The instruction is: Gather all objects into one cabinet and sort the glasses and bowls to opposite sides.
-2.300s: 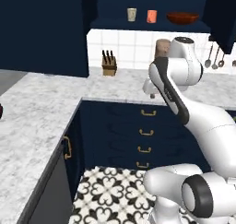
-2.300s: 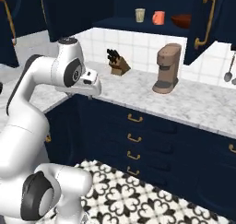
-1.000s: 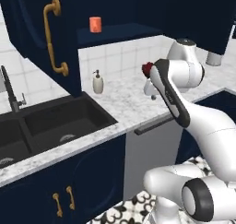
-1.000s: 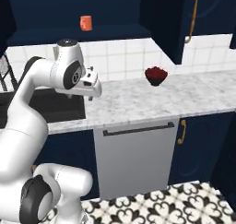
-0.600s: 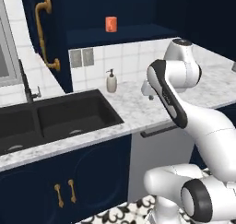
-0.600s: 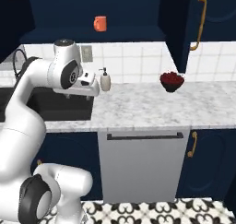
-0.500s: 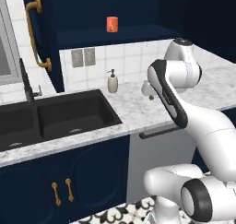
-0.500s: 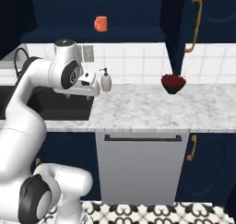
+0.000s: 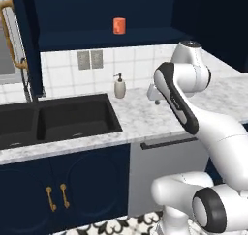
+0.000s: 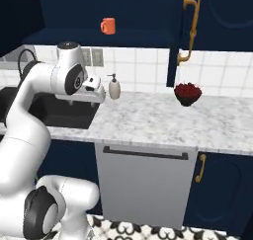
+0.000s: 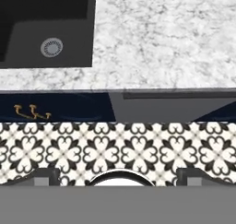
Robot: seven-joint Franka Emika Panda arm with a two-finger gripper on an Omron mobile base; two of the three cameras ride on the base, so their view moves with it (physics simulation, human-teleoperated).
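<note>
An orange-red glass (image 9: 119, 25) stands alone on the shelf of an open dark-blue wall cabinet (image 9: 104, 38), above the tiled wall; it is the same glass (image 10: 107, 25) in the right base view. The dark reddish bowl (image 10: 188, 94) sits on the marble counter below a shut cabinet door, to the right. My gripper (image 9: 156, 98) hangs over the floor in front of the counter, well below the glass (image 10: 99, 97). In the hand view its fingertips (image 11: 47, 174) stand wide apart, open, with nothing between them.
A cream soap dispenser (image 9: 119, 88) stands by the wall beside the black double sink (image 9: 58, 118). An open cabinet door with a gold handle (image 9: 7, 36) juts out at the left. A dishwasher front (image 10: 146, 184) sits under the counter (image 10: 148, 118).
The whole scene has slid across both base views as the base drove, bringing the sink, dispenser and glass shelf before me. The arm keeps its pose and the gripper stays open.
</note>
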